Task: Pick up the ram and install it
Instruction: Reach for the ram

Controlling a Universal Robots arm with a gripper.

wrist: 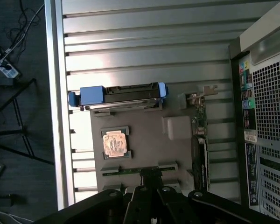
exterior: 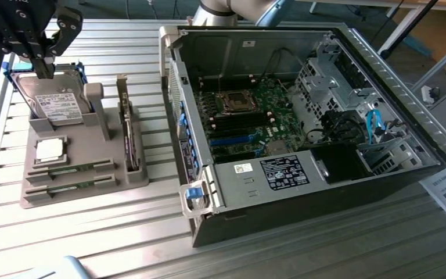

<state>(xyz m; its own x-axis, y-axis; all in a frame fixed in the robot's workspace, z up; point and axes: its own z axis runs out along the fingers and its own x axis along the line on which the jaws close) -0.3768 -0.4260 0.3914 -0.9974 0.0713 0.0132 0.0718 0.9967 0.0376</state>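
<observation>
The slatted metal desk (exterior: 91, 232) is carrying everything. The open computer case (exterior: 394, 87) is lying on its side just beside the grey holder (exterior: 68, 195), toward the exterior view's right, with its motherboard showing. The tool (exterior: 45, 71) is hanging above the holder, clear of it, its fingers pressed narrowly together and holding nothing. In the wrist view the tool (wrist: 151, 175) is lining up over the holder's ram slots. A hard drive (exterior: 53, 102) is standing at the holder's far end, and a bracketed card (exterior: 132, 145) is standing along the holder's case-side edge. The ram (exterior: 72, 170) is sitting in a slot at the holder's near end, with a second stick (exterior: 72, 186) just beside it. A processor (exterior: 50, 149) is lying between the hard drive and the ram.
</observation>
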